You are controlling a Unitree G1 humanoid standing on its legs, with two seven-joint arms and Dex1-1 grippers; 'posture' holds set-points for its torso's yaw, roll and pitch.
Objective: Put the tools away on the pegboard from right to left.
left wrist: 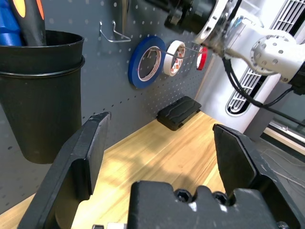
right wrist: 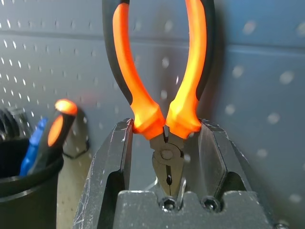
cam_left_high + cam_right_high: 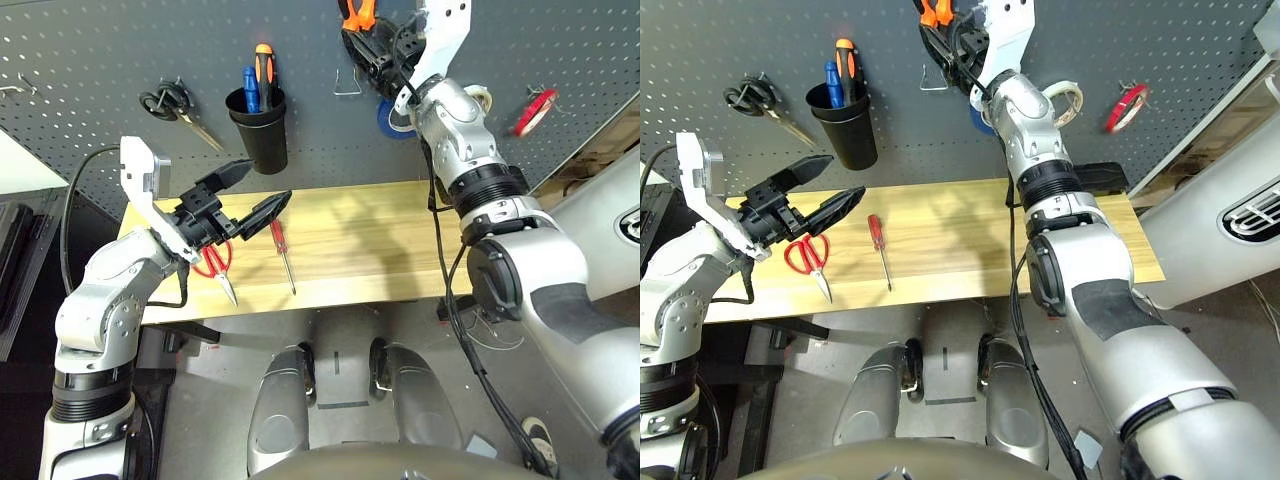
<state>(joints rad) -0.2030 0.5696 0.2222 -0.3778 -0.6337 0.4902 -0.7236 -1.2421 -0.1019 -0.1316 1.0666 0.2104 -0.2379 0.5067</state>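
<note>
Left gripper (image 3: 248,195) idles wide open above the bench's left end. Right gripper (image 2: 164,143) clamps the pliers (image 2: 162,86), handles up against the pegboard (image 3: 560,50), presumably for hanging.

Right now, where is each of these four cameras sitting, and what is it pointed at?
Left eye and right eye: on the head, looking down over both silver forearms at the wooden table and pegboard.
Left wrist: behind the open left gripper, facing the black cup, blue tape and the other arm.
Right wrist: behind the right gripper, clamped on the orange-handled pliers at the pegboard.
Shared: the cup shows in all four.
</note>
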